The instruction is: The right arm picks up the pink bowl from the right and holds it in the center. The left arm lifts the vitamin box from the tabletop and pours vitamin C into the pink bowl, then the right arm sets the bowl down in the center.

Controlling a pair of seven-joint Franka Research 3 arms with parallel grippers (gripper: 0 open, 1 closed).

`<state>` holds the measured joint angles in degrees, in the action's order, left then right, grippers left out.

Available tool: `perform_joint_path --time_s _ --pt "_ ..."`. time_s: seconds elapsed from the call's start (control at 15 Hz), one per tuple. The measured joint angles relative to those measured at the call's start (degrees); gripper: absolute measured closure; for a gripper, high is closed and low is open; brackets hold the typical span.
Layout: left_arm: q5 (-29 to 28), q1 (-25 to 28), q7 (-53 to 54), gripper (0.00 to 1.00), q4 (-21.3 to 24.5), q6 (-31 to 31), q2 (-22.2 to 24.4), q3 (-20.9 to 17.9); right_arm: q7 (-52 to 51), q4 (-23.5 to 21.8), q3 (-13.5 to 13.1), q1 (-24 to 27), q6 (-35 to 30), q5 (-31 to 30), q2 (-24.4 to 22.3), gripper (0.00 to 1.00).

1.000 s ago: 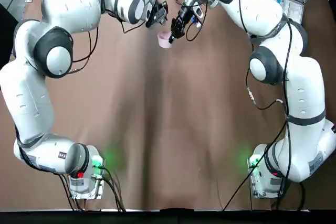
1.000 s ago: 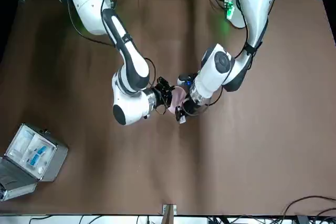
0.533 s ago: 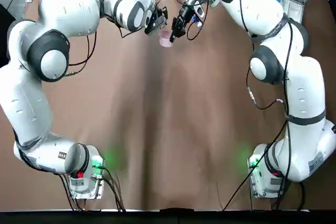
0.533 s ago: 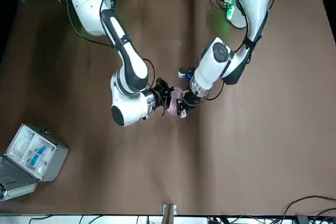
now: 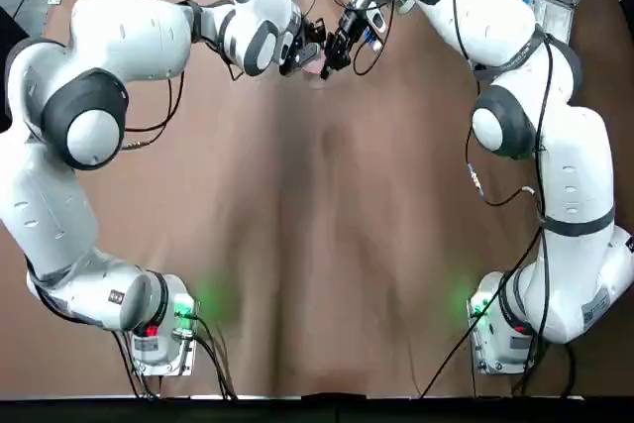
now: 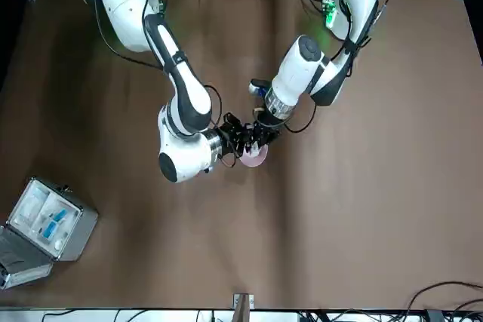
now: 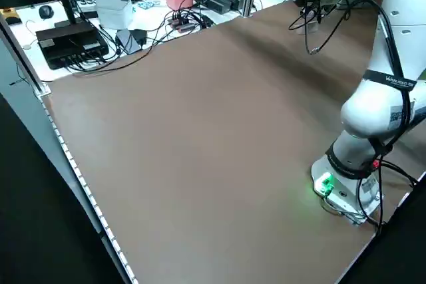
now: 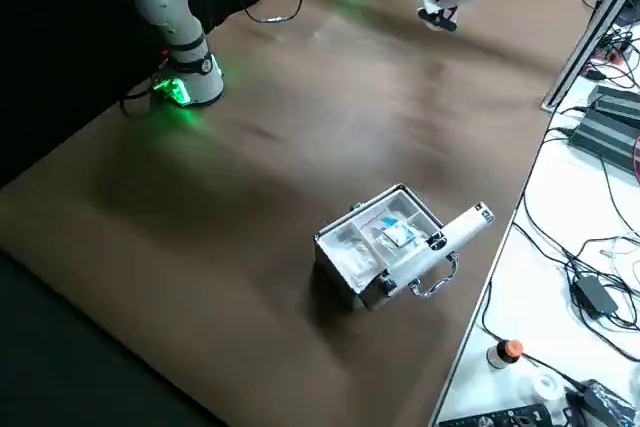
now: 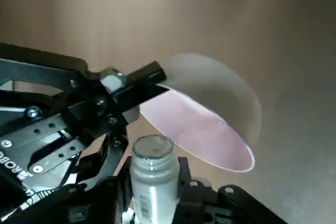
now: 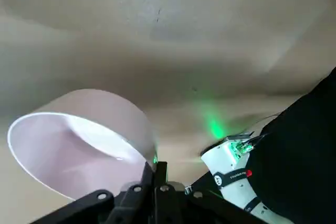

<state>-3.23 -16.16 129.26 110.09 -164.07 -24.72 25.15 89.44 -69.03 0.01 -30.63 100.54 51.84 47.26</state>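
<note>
Left gripper (image 9: 155,174), far centre of the desk (image 5: 297,245): pinching the small bottle (image 9: 154,184) between its fingers, the bottle's mouth pointing out past the fingertips and sitting just beside the rim of the bowl (image 9: 202,135). Right gripper (image 10: 156,169), adjoining: pinching the bowl's wall, seemingly above the desk; the pour, by judgement, is needing the mouth inside that rim.
</note>
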Motion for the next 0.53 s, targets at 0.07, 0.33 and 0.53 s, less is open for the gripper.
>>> perform_joint_path --time_s 0.07,0.33,0.53 --pt "-0.72 0.16 0.00 0.64 0.02 -0.17 0.00 -0.13 0.00 0.00 0.00 0.00 0.00 0.00 0.00 0.98" --pt "-2.88 0.58 0.00 0.64 0.04 -1.86 0.01 -0.42 0.00 0.00 -0.01 0.01 0.00 0.00 0.00 0.98" --pt "-3.33 0.58 0.00 0.64 0.22 -3.37 0.02 -0.50 0.00 0.00 -0.01 0.02 -0.03 0.00 0.00 0.98"
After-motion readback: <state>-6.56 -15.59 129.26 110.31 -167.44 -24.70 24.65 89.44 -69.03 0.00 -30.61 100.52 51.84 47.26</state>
